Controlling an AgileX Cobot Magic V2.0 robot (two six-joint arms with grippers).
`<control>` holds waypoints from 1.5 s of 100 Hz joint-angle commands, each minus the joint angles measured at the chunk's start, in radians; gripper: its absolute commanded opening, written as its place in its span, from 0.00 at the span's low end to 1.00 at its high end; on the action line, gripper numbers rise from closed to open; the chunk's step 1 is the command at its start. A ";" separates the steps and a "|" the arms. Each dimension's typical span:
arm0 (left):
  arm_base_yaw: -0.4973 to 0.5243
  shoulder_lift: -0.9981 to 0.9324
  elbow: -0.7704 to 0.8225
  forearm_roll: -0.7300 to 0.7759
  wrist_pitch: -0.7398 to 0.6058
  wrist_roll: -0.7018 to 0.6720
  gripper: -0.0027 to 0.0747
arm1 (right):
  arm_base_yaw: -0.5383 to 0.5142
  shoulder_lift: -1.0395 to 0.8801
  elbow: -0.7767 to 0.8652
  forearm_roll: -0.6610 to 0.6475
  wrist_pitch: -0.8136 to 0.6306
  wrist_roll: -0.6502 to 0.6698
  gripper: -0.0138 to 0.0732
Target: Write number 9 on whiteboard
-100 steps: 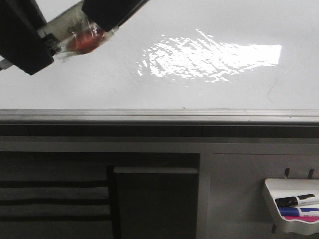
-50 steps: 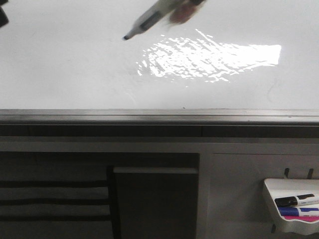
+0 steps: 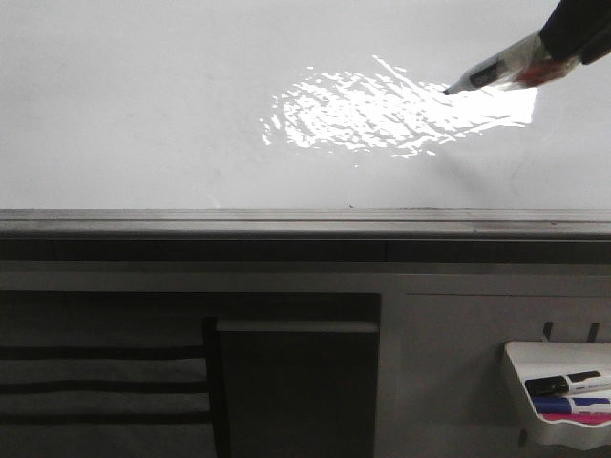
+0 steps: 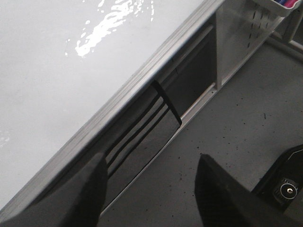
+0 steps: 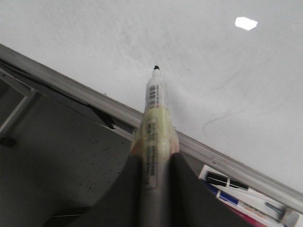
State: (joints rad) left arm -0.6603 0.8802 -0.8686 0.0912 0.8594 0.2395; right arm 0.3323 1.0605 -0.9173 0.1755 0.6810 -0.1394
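Observation:
The whiteboard (image 3: 143,114) fills the upper half of the front view, with a bright glare patch in its middle and a grey metal rail along its lower edge. My right gripper (image 3: 563,43) comes in at the top right corner, shut on a white marker (image 3: 496,69) wrapped in tape. The black tip points left at the glare's right end. In the right wrist view the marker (image 5: 155,113) sits between my fingers (image 5: 128,184), its tip near the whiteboard (image 5: 94,38); I cannot tell if it touches. No number 9 shows. My left gripper (image 4: 149,165) is open and empty over the floor.
A small white tray (image 3: 520,358) with several markers hangs at the lower right, below the rail; it also shows in the right wrist view (image 5: 284,210). Dark panels (image 3: 296,391) lie under the board. Faint grey smudges (image 5: 218,120) mark the board.
The right gripper and marker have swept from the board's upper left, past the top middle, to the upper right. The board's surface looks the same.

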 commanded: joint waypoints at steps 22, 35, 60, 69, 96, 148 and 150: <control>0.012 0.008 -0.012 -0.011 -0.112 -0.018 0.53 | -0.002 -0.010 -0.006 0.090 -0.143 -0.002 0.11; 0.012 0.008 -0.012 -0.015 -0.129 -0.018 0.53 | -0.002 0.021 -0.006 0.090 -0.171 -0.002 0.11; 0.012 0.008 -0.012 -0.015 -0.136 -0.018 0.52 | -0.002 0.115 -0.062 0.090 -0.227 -0.010 0.11; 0.012 0.008 -0.012 -0.015 -0.141 -0.018 0.50 | 0.008 0.166 -0.103 0.090 -0.228 -0.010 0.11; 0.012 0.008 -0.012 -0.015 -0.158 -0.018 0.50 | 0.044 0.271 -0.139 0.011 -0.083 -0.045 0.11; 0.012 0.008 -0.012 -0.015 -0.166 -0.018 0.50 | -0.004 0.225 -0.170 -0.019 -0.093 -0.007 0.11; 0.012 0.008 -0.012 -0.015 -0.168 -0.018 0.50 | 0.001 0.227 -0.168 -0.015 -0.080 -0.007 0.11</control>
State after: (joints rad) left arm -0.6507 0.8909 -0.8570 0.0827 0.7605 0.2333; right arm 0.3365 1.2911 -1.0554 0.1970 0.6344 -0.1590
